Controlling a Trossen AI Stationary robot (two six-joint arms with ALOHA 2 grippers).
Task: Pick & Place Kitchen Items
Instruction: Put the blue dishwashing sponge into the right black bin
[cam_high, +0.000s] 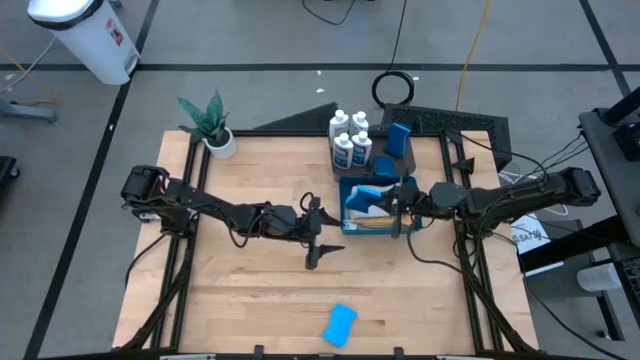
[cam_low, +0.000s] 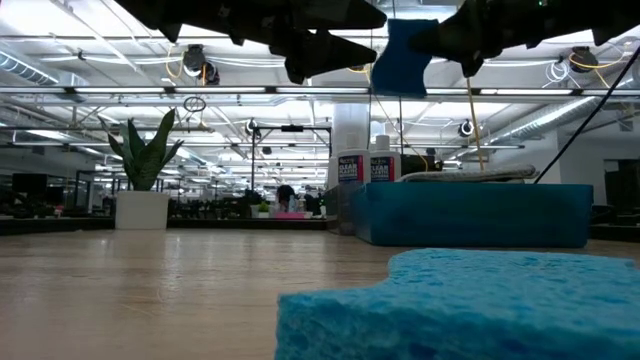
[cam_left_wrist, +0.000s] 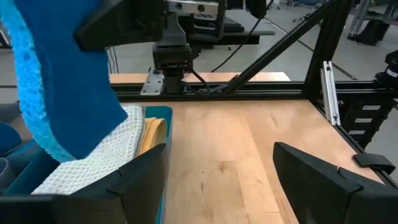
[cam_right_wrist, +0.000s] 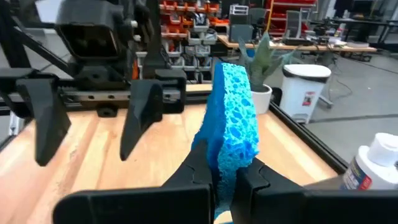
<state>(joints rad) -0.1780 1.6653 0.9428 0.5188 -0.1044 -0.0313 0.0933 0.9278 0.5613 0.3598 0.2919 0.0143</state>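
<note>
My right gripper (cam_high: 403, 200) is shut on a bright blue sponge (cam_right_wrist: 234, 118) above the blue bin (cam_high: 375, 231); in the low view the sponge (cam_low: 403, 58) hangs well above the bin (cam_low: 470, 215). The bin holds a white-grey cloth (cam_left_wrist: 102, 155) and an orange cloth (cam_left_wrist: 153, 132). My left gripper (cam_high: 318, 230) is open and empty over the bare table, just left of the bin. Several white bottles with blue labels (cam_high: 350, 140) stand behind the bin. A second sponge (cam_high: 340, 323) lies flat near the table's front edge. A third sponge (cam_high: 398, 140) stands behind the bin. My right gripper pinches the sponge between its two fingers, one on each broad face, at one end of it (cam_right_wrist: 229, 163). The fingers come roughly level from the table's right. The sponge stands on edge, lifted clear above the bin and its cloths.
A potted plant (cam_high: 212, 125) stands at the table's far left corner. A dark tray (cam_high: 455, 125) lies behind the bin at the far right. Bare wood (cam_high: 250, 290) lies in front of both grippers, up to the front sponge.
</note>
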